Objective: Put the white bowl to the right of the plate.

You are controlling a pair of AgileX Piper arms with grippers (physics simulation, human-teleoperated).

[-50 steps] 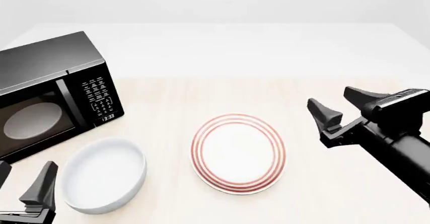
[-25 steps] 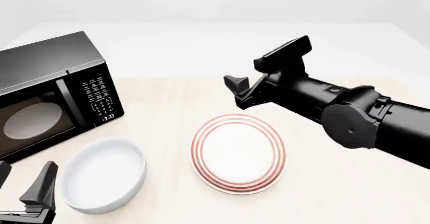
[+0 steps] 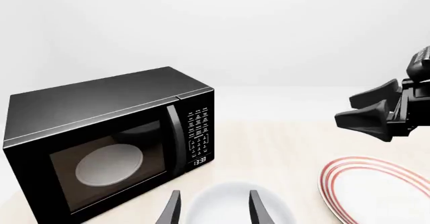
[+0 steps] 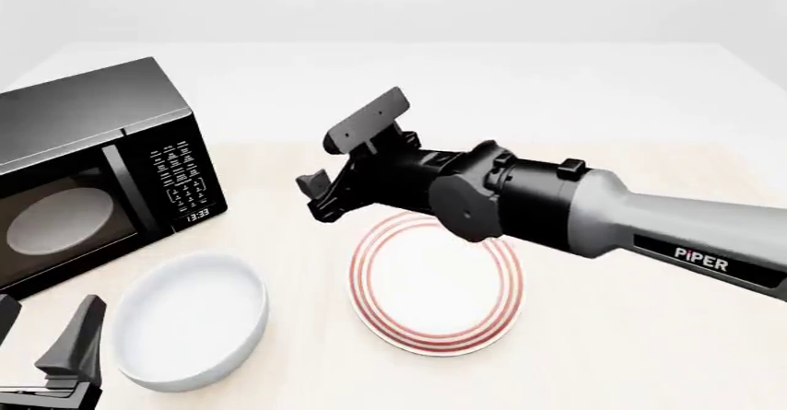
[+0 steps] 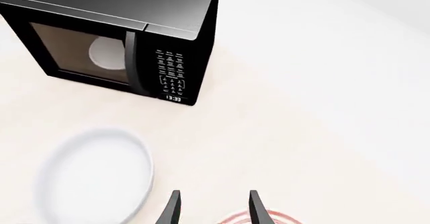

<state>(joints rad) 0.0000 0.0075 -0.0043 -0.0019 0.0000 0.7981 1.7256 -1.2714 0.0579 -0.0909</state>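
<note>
The white bowl [image 4: 191, 322] sits on the table at the near left, left of the plate [image 4: 437, 281], which has red rings. My right gripper [image 4: 323, 196] is open and empty. It hangs above the table just beyond the plate's far left rim, between the plate and the microwave, and its arm reaches over the plate's far side. The right wrist view shows the bowl [image 5: 94, 176] to the left of its fingers [image 5: 171, 209]. My left gripper [image 4: 43, 334] is open and empty at the near left edge, beside the bowl. In the left wrist view the bowl [image 3: 275, 211] lies just ahead of it.
A black microwave [image 4: 92, 175] stands at the far left, with a pale disc behind its window. It also shows in the left wrist view [image 3: 108, 143] and the right wrist view [image 5: 121, 38]. The plate [image 3: 383, 189] and the right gripper [image 3: 366, 113] show in the left wrist view.
My right arm has swung from the right side leftward across the plate's far side; its gripper now hangs left of the plate. The left gripper, bowl and plate have not moved.
</note>
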